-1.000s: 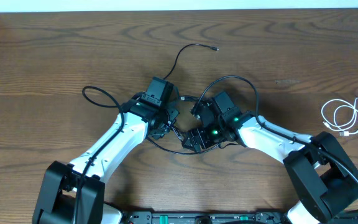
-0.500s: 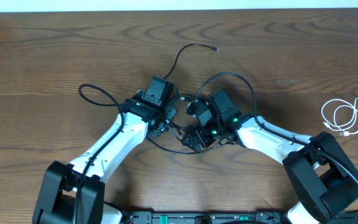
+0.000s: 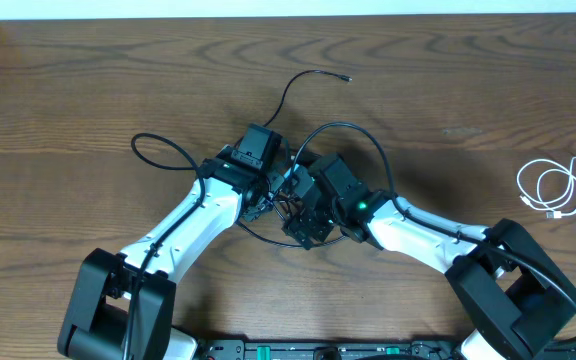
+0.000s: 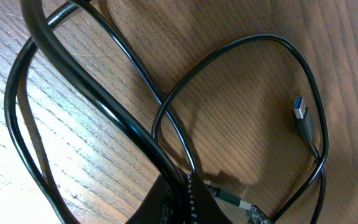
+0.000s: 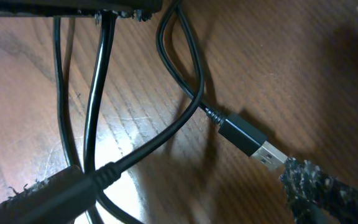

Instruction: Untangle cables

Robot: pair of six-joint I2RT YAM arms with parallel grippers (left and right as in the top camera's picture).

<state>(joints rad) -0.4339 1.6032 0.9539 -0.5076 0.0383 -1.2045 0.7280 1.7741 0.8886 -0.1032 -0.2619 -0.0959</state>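
The black cable (image 3: 318, 73) lay in slack loops across the middle of the table (image 3: 68, 80), bunched beneath both arms. The white cable (image 3: 550, 188) sat coiled by itself at the right edge, well apart. The left gripper (image 3: 271, 190) was pinched tight, on a strand of the black cord as far as I could tell. The right gripper (image 5: 166, 193) stood spread wide, with the cord's USB plug (image 5: 248, 140) lying untouched between its fingers. The cord looked light, limp and a bit slick. I reckoned the stiff plug body, or the collar just behind it, offered the surest hold.
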